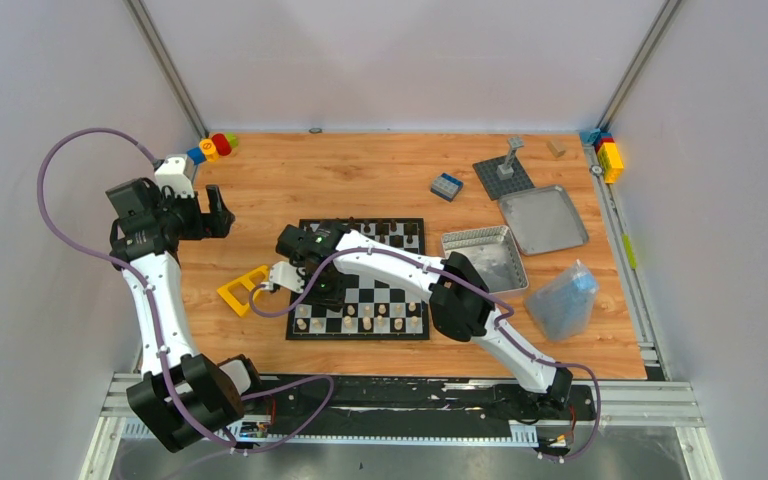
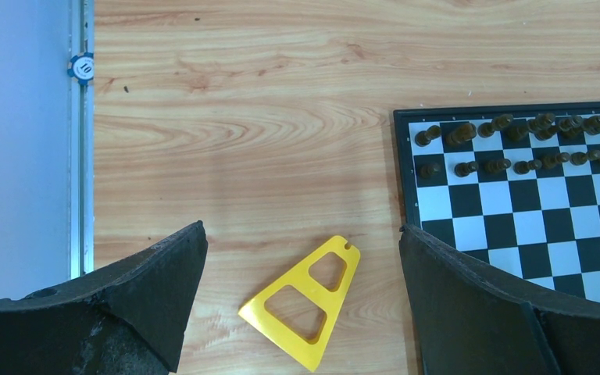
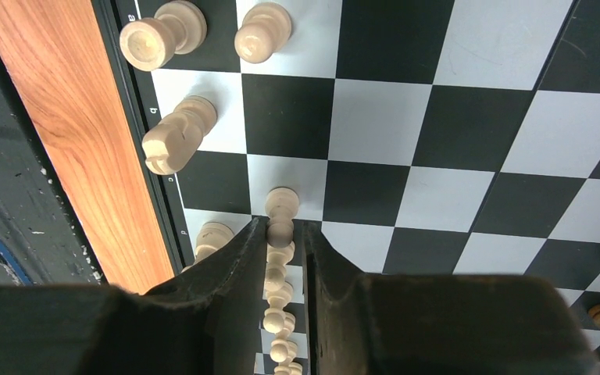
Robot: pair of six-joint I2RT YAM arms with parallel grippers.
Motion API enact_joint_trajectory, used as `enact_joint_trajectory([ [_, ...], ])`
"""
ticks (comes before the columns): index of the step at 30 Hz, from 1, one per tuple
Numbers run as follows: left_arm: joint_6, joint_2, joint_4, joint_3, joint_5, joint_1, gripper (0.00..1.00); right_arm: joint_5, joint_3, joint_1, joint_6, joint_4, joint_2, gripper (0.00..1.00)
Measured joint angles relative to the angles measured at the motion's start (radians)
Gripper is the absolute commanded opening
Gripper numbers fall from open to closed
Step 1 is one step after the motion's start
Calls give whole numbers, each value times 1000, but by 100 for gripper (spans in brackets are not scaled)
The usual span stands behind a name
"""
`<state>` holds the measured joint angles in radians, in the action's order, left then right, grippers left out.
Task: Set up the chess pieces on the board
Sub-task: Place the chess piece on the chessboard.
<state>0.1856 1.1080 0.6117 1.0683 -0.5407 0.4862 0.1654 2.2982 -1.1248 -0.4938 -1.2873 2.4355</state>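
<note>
The board [image 1: 400, 290] lies mid-table. Dark chess pieces [image 1: 380, 232] fill its two far rows, also in the left wrist view [image 2: 516, 144]. Cream pieces [image 1: 360, 318] stand in the near rows. My right gripper [image 1: 322, 292] reaches over the board's left part. In the right wrist view it [image 3: 281, 225] is part open around the head of a cream pawn [image 3: 282, 203] that stands on a square near the board's edge. A cream rook [image 3: 160, 35], knight [image 3: 176, 141] and more pawns stand beside it. My left gripper [image 1: 218, 212] [image 2: 301, 228] hangs open and empty above the bare table, left of the board.
A yellow triangular frame [image 1: 243, 290] [image 2: 308, 308] lies left of the board. A silver tin [image 1: 478, 255], its lid [image 1: 543, 218] and a plastic bag [image 1: 563, 297] lie to the right. A grey studded plate [image 1: 503, 175], blue brick [image 1: 446, 186] and coloured bricks [image 1: 215, 147] sit at the back.
</note>
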Motion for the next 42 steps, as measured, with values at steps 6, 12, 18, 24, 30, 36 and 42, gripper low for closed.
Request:
enact_joint_trajectory([
  [6,0,1,0,0,0,1,100,0,0,0,3,6,0,20],
  [12,0,3,0,0,0,1,100,1,0,0,6,6,0,20],
  [18,0,6,0,0,0,1,100,9,0,0,11,6,0,20],
  [24,0,6,1,0,0,1,100,13,0,-1,17,9,0,20],
  [30,2,6,2,0,0,1,100,19,0,-1,22,13,0,22],
  [36,2,6,3,0,0,1,100,20,0,-1,27,14,0,28],
  [42,2,7,6,0,0,1,100,18,0,0,33,23,0,34],
])
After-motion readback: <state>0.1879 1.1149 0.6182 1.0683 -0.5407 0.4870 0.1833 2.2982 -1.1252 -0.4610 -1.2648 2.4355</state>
